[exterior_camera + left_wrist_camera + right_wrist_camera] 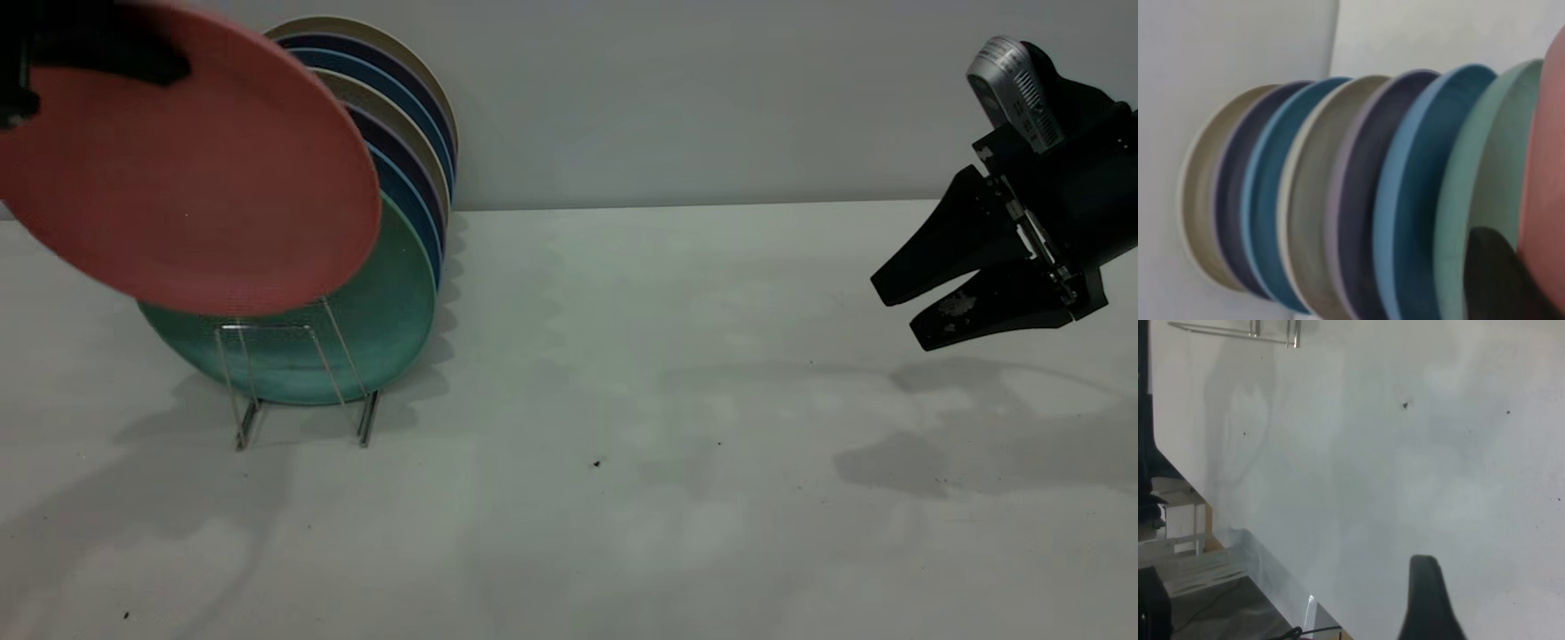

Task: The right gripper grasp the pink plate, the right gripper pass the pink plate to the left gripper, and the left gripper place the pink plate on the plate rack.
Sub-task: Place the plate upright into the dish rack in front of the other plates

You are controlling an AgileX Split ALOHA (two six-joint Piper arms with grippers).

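Now it's the placing step: the black left gripper (98, 58) pinches the round salmon-pink plate (191, 169) by its upper rim, tilted above the thin silver wire rack (298, 382), just ahead of the teal-green plate (391, 311). Next, lower it into the front slot. Right gripper (916, 307) hangs empty, fingers spread.

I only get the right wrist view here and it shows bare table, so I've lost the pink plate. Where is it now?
Observer: The pink plate is held up by the left gripper, in front of the plate rack.
Operator: Is it in the rack?
Observer: Not yet. It hangs tilted above the front wire loops, overlapping the green plate.
Operator: And my right gripper?
Observer: The right gripper is open and empty, off at the table's right side.
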